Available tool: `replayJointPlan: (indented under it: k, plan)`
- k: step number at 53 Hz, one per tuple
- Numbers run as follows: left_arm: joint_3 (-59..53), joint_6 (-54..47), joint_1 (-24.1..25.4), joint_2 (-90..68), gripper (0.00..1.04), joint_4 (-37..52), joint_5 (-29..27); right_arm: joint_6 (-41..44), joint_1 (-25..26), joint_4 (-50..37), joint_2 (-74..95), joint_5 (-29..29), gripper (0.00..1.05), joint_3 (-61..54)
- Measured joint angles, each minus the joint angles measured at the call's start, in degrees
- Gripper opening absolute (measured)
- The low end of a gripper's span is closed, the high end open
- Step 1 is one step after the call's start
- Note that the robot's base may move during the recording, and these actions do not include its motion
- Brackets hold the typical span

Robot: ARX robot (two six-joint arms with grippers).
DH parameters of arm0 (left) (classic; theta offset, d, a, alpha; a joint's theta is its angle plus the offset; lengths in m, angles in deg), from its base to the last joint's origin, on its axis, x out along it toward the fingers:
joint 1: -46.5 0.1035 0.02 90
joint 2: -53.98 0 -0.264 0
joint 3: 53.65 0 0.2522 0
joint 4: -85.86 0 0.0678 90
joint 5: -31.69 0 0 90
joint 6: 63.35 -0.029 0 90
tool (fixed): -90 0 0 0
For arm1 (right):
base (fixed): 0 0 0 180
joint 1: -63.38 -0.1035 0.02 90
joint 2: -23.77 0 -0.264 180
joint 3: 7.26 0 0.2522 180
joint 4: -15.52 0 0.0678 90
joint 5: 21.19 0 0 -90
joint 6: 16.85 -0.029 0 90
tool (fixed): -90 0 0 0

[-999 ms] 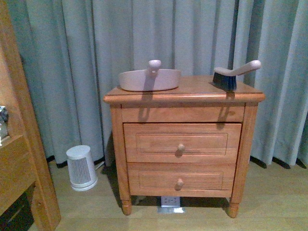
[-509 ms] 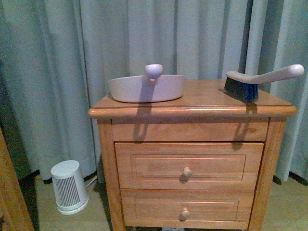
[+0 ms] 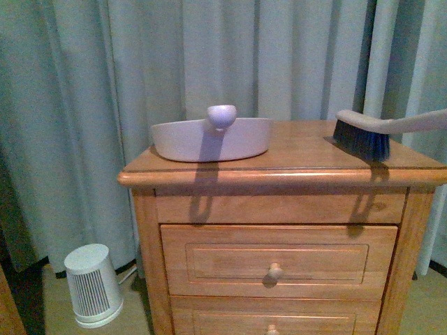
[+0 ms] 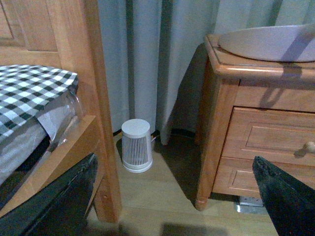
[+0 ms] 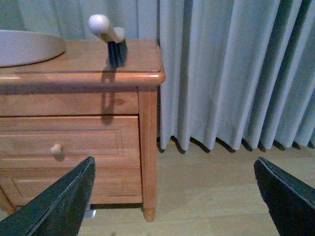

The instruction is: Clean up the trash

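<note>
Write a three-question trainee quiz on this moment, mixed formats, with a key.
1. Fill in: the dustpan and the brush both rest on top of the ___.
2. What stands on the floor beside that piece of furniture, in front of the curtain?
A) a white ribbed canister
B) a metal bucket
C) a shoe
3. True or false: the left pincer and the right pincer are both shut.

Key
1. nightstand
2. A
3. False: in each wrist view the fingers stand wide apart with nothing between them.
</note>
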Motion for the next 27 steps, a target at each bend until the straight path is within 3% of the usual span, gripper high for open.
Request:
replayJointPlan:
  k: [27]
  plan:
    - [0.0, 0.0, 0.0, 0.0, 0.97, 0.0, 0.0, 0.0, 0.0, 0.0, 0.0, 0.0, 0.97, 0.0]
